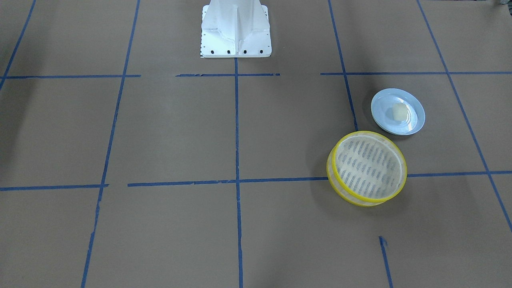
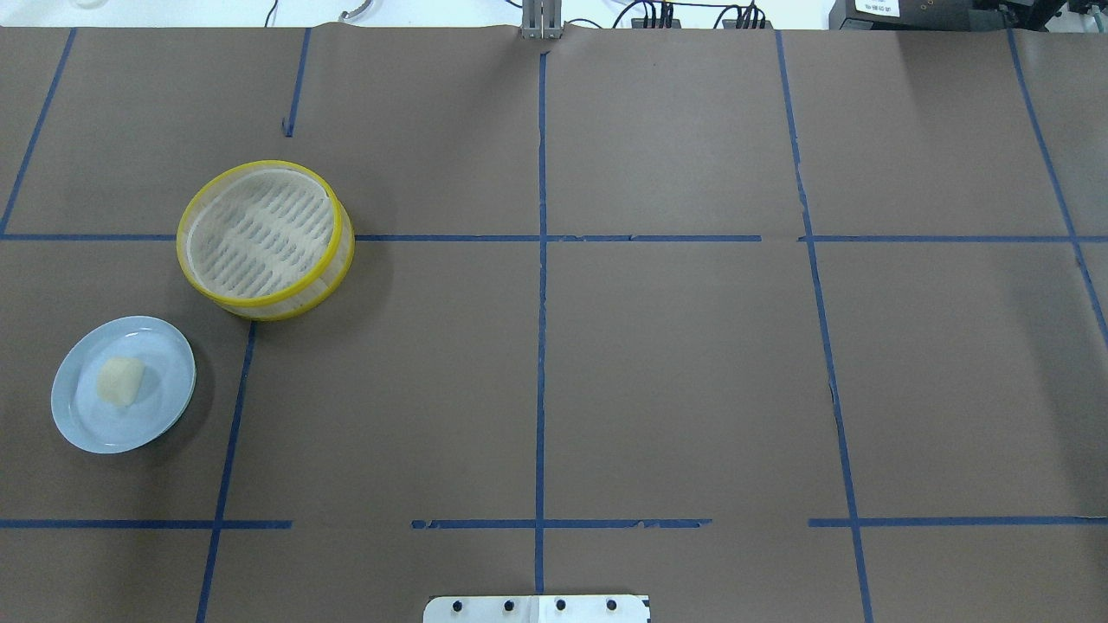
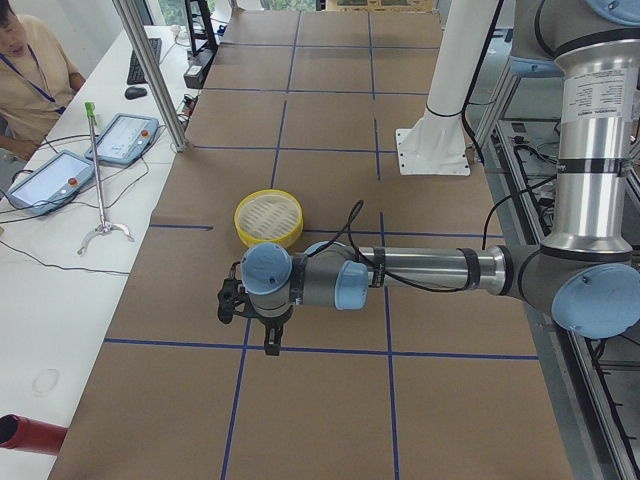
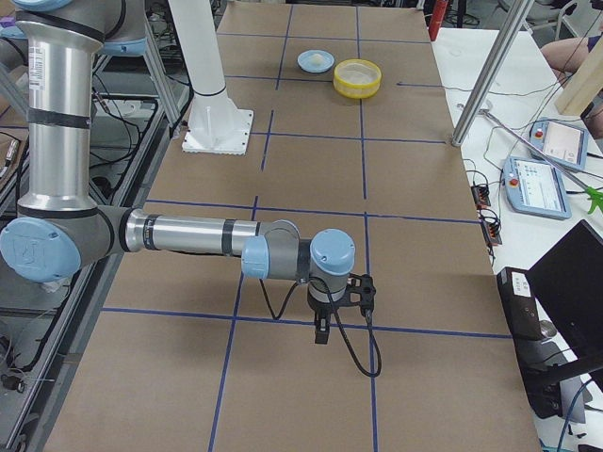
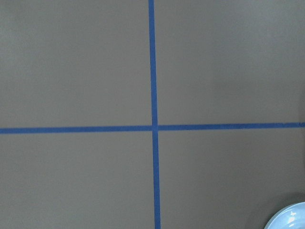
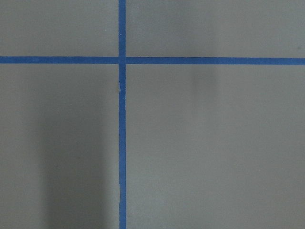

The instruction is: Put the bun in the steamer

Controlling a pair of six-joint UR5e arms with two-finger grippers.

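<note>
Currently bun (image 2: 120, 381) on blue plate (image 2: 160, 394), steamer (image 2: 260, 234) nearby.

On my left, the cream-white bun (image 2: 119, 382) lies on a pale blue plate (image 2: 164, 411); the yellow-rimmed steamer (image 2: 260, 229) sits upright nearby, not touching.

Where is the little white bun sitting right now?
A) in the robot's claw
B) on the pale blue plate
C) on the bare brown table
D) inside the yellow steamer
B: the bun lies on the pale blue plate, while the steamer beside it holds nothing.
</note>
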